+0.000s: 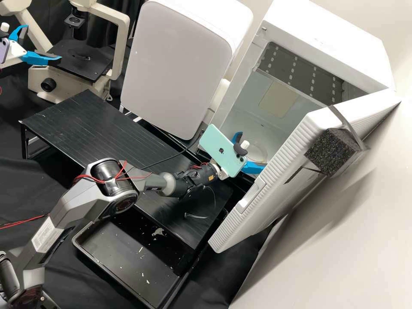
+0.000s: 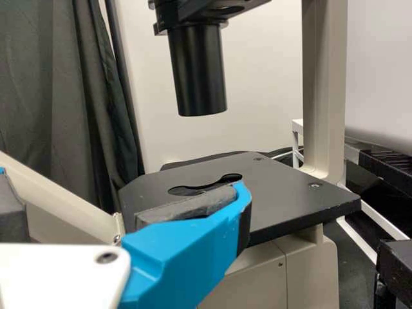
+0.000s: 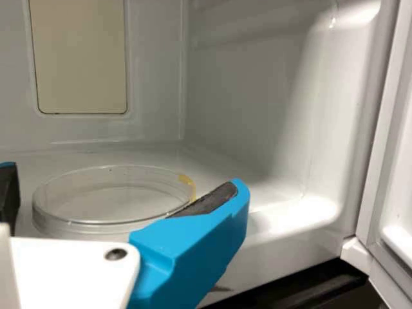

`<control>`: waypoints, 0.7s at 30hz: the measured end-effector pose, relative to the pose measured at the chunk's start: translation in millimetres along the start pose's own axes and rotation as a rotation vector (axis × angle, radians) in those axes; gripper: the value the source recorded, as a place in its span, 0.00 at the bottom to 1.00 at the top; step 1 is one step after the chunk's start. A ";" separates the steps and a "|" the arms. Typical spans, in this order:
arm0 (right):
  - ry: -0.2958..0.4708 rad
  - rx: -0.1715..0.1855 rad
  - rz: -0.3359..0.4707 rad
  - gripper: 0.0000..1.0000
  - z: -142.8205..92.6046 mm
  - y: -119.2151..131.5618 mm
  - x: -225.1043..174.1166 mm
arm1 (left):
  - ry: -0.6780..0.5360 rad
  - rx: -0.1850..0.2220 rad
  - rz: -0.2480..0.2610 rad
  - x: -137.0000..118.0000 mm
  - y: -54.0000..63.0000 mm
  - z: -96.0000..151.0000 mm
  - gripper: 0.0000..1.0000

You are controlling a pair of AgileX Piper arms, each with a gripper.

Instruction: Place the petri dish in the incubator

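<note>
High view: we see the right gripper (image 1: pixel 251 152), fingers apart, petri dish (image 1: pixel 259 150) partly hidden beyond; left gripper (image 1: pixel 40 43), fingers apart. Left wrist view: one finger mostly cut off, microscope stage (image 2: pixel 290 193) beyond. Right wrist view: dish on incubator floor (image 3: pixel 261 222).

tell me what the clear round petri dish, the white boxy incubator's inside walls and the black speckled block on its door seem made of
Petri dish: clear, smooth plastic or glass; see-through with bright rim edges.
Incubator's inside walls: smooth, glossy, perhaps plastic or painted metal, judging by soft highlights.
Black block: probably dense foam, matt, with a pitted, grainy surface.
</note>
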 end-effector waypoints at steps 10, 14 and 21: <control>0.022 -0.013 -0.015 1.00 4.9 9.9 -21.7 | 0.000 0.000 0.000 0.0 0.0 0.0 1.00; 0.035 -0.013 -0.014 1.00 6.5 16.7 -34.4 | 0.000 0.000 0.000 0.0 0.0 0.0 1.00; 0.095 0.046 0.057 1.00 12.6 40.1 -78.3 | 0.000 0.000 0.000 0.0 0.0 0.0 1.00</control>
